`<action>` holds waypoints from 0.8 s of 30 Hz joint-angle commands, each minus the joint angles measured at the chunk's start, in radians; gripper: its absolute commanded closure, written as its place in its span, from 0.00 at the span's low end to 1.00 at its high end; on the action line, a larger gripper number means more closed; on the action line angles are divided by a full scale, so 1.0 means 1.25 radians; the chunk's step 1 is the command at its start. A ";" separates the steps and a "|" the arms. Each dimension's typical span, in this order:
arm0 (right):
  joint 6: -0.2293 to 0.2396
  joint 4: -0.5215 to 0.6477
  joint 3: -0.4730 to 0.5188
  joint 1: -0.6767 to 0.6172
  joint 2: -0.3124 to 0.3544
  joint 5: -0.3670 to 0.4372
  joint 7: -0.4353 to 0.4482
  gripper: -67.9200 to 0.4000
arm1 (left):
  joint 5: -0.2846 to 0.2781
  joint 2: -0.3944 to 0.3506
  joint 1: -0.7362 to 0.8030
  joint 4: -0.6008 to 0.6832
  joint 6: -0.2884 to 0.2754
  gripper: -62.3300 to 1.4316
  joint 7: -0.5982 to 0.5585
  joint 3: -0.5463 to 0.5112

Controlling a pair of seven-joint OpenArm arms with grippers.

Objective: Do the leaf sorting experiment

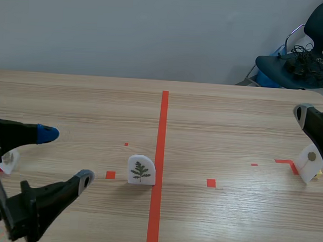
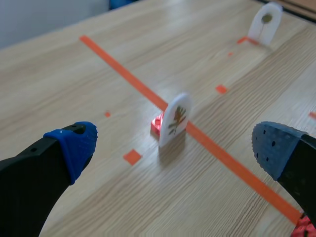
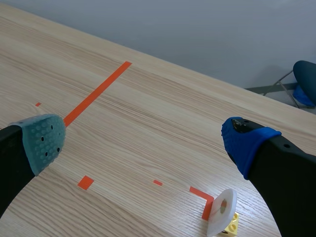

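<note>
A white upright card with a green leaf (image 1: 141, 170) stands just left of the centre tape line; in the left wrist view this leaf card (image 2: 175, 118) sits on a red base ahead of my fingers. My left gripper (image 1: 66, 155) is open, left of the card and apart from it. A second white card with a brown round specimen (image 1: 310, 161) stands at the right on a yellow brick (image 3: 231, 224). My right gripper (image 3: 143, 143) is open above the table, with that card (image 3: 222, 210) below its blue-padded finger (image 3: 244, 143). A third card (image 1: 8, 160) shows partly behind the left arm.
The orange-red centre line (image 1: 161, 153) splits the wooden table (image 1: 232, 119). Small tape squares and a corner mark lie on both halves. A dark chair (image 1: 300, 58) with cables stands beyond the far right corner. A red brick (image 2: 303, 228) lies under the left gripper's right finger.
</note>
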 commanded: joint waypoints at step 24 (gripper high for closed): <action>0.001 0.014 0.010 0.003 0.013 0.015 0.015 0.00 | 0.266 0.231 -0.445 -0.576 0.104 0.00 -0.229 0.329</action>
